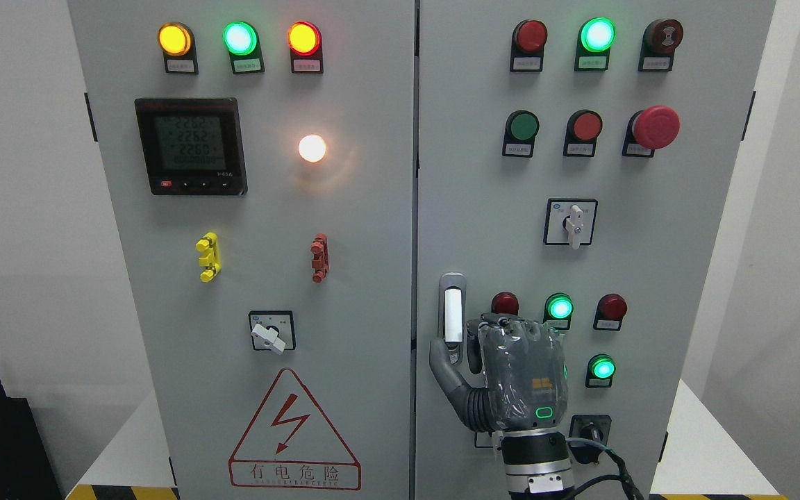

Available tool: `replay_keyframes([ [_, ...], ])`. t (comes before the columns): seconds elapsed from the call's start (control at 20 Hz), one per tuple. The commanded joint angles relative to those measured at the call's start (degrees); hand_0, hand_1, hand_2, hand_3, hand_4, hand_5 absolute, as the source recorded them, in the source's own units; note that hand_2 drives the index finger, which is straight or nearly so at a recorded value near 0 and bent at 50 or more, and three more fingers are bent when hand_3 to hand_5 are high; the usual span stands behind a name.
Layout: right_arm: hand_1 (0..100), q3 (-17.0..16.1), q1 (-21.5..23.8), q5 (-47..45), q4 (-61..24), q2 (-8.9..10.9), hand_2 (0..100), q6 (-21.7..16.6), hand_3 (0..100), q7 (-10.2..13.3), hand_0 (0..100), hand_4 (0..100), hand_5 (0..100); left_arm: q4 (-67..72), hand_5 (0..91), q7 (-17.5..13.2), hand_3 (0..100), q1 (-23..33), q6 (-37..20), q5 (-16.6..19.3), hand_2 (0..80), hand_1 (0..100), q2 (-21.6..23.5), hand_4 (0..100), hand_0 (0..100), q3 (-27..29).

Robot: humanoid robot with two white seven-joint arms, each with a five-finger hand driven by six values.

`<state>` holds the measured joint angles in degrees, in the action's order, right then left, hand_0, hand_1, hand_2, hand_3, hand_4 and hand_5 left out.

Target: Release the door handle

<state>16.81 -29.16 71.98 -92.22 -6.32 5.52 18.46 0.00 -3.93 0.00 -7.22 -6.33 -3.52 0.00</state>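
The door handle, a silver recessed latch with a white insert on the grey cabinet's right door, is sitting beside the centre seam. The right hand is holding its thumb at the lower end, fingers curled clear to the right. Advice: press the lower end with the thumb so the handle pops out, avoiding nearby lamps.

Cabinet is painted light grey. Top-left lamps are lit amber, green and orange-red; a white lamp glows below. Meter is framed black. Clips are coloured yellow and red. Warning triangle is outlined red with a red bolt. Mushroom button is red. Door handle is silver with a white insert. Robot hand is dark grey with a green light.
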Motion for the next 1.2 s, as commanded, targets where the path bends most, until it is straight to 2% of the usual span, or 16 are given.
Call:
replay_keyframes([
  [0.0, 52, -0.4, 0.1, 0.0, 0.0, -0.01, 100, 0.7, 100, 0.0, 50, 100, 98, -0.4, 0.0, 0.0, 0, -1.8, 0.0, 0.0, 0.0, 39, 0.0, 0, 12, -0.6],
  [1.15, 50, -1.5, 0.3, 0.0, -0.8, 0.17, 100, 0.7, 100, 0.4, 52, 100, 98, -0.4, 0.0, 0.0, 0, -1.8, 0.0, 0.0, 0.0, 39, 0.0, 0, 12, -0.6],
])
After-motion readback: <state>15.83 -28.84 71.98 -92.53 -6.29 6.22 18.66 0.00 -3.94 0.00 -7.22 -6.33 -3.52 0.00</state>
